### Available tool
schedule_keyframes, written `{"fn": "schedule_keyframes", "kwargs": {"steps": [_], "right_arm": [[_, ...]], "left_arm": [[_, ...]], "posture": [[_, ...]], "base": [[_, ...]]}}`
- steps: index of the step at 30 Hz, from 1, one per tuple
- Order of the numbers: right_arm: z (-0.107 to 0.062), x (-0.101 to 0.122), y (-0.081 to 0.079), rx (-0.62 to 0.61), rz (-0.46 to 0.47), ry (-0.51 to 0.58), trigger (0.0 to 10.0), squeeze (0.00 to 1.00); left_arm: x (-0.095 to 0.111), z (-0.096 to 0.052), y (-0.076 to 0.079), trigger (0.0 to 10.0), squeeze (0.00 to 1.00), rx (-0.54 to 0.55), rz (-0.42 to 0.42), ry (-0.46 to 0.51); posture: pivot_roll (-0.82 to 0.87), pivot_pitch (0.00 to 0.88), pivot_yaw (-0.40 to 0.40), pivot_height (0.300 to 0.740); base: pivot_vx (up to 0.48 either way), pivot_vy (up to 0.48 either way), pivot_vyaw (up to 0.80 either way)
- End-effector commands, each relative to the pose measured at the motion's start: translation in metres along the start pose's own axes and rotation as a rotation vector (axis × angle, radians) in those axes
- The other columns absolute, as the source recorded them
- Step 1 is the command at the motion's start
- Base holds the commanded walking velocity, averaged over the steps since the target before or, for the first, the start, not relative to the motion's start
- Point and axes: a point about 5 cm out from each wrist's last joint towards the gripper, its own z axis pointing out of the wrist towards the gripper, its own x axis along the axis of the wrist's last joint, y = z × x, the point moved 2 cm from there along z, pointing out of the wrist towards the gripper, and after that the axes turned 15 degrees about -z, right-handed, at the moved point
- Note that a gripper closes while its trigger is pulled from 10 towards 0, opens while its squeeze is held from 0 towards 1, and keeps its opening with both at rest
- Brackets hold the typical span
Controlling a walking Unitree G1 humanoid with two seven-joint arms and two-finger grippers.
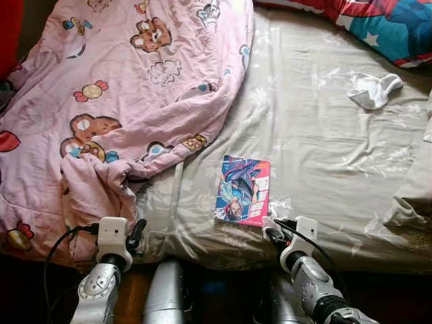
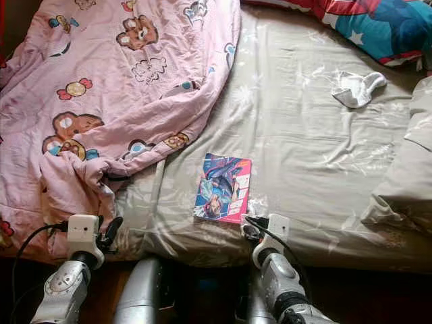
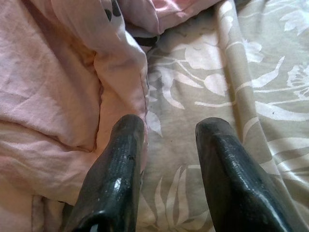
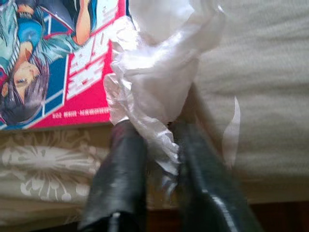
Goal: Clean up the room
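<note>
Gripping crumpled clear plastic wrap (image 4: 159,82), my right gripper (image 4: 157,140) sits beside the comic book (image 1: 243,190) at the bed's (image 1: 324,155) near edge; the wrap is between my fingertips. My left gripper (image 3: 169,130), fingers apart, hovers by the pink blanket (image 1: 121,88).

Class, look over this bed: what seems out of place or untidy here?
The pink blanket lies bunched to one side. A comic book and a white sock lie loose on the sheet. The right hand pinches a crumpled clear wrapper by the comic book.
</note>
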Motion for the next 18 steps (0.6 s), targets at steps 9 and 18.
{"fn": "schedule_keyframes", "kwargs": {"steps": [9, 18], "right_arm": [[-0.002, -0.001, 0.012, -0.024, 0.002, -0.007, 0.0, 0.0], [-0.002, 0.002, 0.017, -0.034, -0.01, -0.009, 0.0, 0.0]], "left_arm": [[-0.008, -0.004, -0.004, 10.0, 0.0, 0.029, 0.004, -0.032], [-0.008, -0.001, -0.003, 10.0, 0.0, 0.039, -0.006, -0.03]], "posture": [[0.18, 0.321, -0.027, 0.631], [0.17, 0.305, -0.047, 0.631]], "base": [[0.0, 0.0, 0.0], [0.0, 0.0, 0.0]]}}
